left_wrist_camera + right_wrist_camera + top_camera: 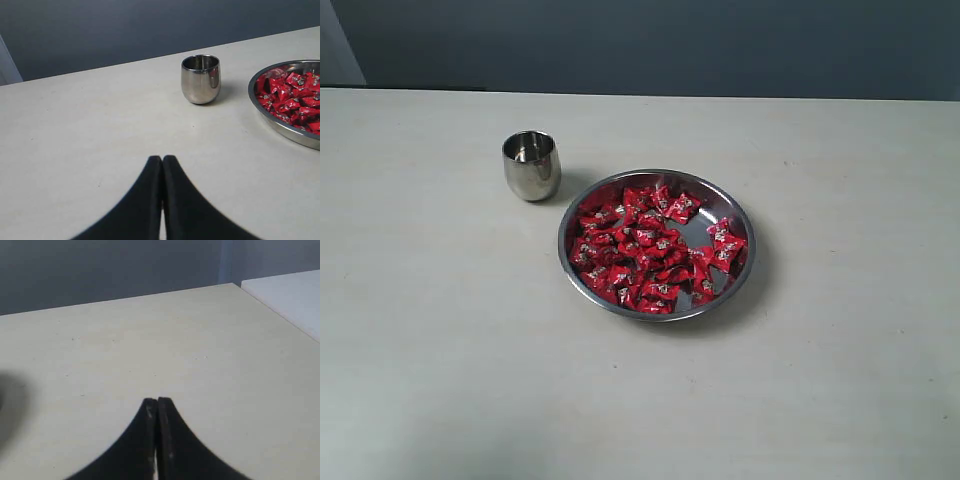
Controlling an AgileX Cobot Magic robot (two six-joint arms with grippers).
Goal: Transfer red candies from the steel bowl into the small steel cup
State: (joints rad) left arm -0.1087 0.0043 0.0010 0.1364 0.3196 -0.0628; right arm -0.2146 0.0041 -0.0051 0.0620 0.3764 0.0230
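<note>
Red candies (650, 250) lie heaped in the steel bowl (722, 198), which sits a little right of the middle of the exterior frame on a pale table (440, 350). They crowd the left and lower parts of the bowl, with a few more along its right side and a patch of bare steel floor showing toward the upper right. Farther back, in the upper left of the frame, the small steel cup (531, 166) stands upright on the table, near the bowl's rim but not touching it. Behind the table's far edge runs a dark grey-blue wall (670, 45). Neither arm appears in this view. From the left wrist camera, the left gripper (162, 159) shows its two black fingers pressed together with nothing between them, low over bare tabletop; the cup stands well beyond the tips, and part of the candy-filled bowl lies beside the cup. From the right wrist camera, the right gripper (157, 401) is likewise closed tight and empty, over bare table, and past the table's far corner a whiter surface (290, 295) begins.
</note>
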